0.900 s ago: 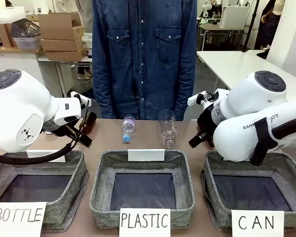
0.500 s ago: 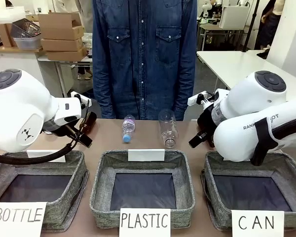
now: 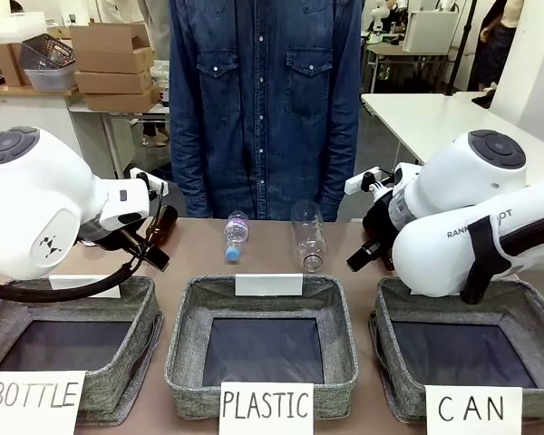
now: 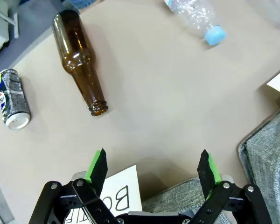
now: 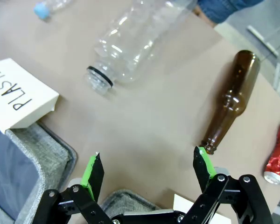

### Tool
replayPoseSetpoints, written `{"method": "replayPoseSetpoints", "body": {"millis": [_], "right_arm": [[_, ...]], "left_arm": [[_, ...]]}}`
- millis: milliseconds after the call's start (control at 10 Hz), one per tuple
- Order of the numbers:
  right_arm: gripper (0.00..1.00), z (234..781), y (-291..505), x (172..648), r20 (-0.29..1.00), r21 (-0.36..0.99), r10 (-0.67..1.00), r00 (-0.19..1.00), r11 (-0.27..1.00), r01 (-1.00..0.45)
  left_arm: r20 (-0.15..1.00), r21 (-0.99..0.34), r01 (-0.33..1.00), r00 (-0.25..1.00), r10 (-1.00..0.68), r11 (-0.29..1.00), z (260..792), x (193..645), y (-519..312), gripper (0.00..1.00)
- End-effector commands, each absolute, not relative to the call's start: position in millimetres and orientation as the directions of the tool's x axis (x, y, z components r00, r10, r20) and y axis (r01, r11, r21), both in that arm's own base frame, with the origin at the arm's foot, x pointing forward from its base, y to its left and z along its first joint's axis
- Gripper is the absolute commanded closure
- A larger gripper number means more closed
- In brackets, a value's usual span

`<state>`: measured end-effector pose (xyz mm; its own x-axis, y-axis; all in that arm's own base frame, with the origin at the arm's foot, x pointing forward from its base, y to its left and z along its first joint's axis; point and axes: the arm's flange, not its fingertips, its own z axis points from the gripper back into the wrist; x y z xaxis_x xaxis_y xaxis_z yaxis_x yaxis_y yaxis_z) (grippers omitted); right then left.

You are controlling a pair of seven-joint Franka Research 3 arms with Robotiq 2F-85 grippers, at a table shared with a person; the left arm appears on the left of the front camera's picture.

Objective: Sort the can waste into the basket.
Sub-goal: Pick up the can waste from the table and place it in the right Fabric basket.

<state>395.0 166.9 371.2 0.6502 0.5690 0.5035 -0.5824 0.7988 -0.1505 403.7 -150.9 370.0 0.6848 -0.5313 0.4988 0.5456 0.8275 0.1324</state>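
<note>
While both arms wait: nothing has moved over the last second. Arms, cans and bottles lie just as they did, and the person (image 3: pixel 265 100) stands unmoved across the table (image 3: pixel 272 249).
Left gripper (image 4: pixel 152 161): fingers spread wide and released, with nothing between them but bare tabletop.
Right gripper (image 5: pixel 147 158): likewise released and empty.
Black can (image 4: pixel 10 99): on its side, beyond the left gripper's fingertips and well out past the finger on the picture's left. A brown bottle (image 4: pixel 79 60) lies nearer, its mouth pointing back toward that finger.
Red can (image 5: pixel 277 157): dented and lying about level with the right gripper's fingertips, well out past the finger on the picture's right. A second brown bottle (image 5: pixel 231 100) has its mouth just beyond that fingertip.
Basket (image 3: pixel 387 340): marked by the "CAN" sign (image 3: pixel 472 408), it sits beneath the right arm, behind the fingers. Its dark lining holds no can yet.
What the stillness means: sorting has apparently not begun. Neither can lies between a pair of fingers, so each gripper would likely have to swing sideways to reach its can. The nearby bottle necks look like the hazard on the way.
</note>
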Motion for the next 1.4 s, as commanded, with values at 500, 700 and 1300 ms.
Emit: {"method": "replayPoseSetpoints", "body": {"millis": [500,700,1300], "right_arm": [[0.00,371.2,166.9,395.0,0.503,-0.150,0.569,0.650,0.799,-0.582],[0.00,446.8,138.4,366.2,0.519,-0.154,0.511,0.685,0.844,-0.513],[0.00,555.4,108.5,314.4,0.622,-0.259,0.429,0.655,0.902,-0.345]], "left_arm": [[0.499,0.132,0.546,0.685,-0.531,0.828,370.0,403.7,-150.9,0.00],[0.466,0.126,0.568,0.690,-0.554,0.814,450.6,353.8,-125.6,0.00],[0.623,0.190,0.505,0.601,-0.501,0.842,550.0,329.6,-110.3,0.00]]}}
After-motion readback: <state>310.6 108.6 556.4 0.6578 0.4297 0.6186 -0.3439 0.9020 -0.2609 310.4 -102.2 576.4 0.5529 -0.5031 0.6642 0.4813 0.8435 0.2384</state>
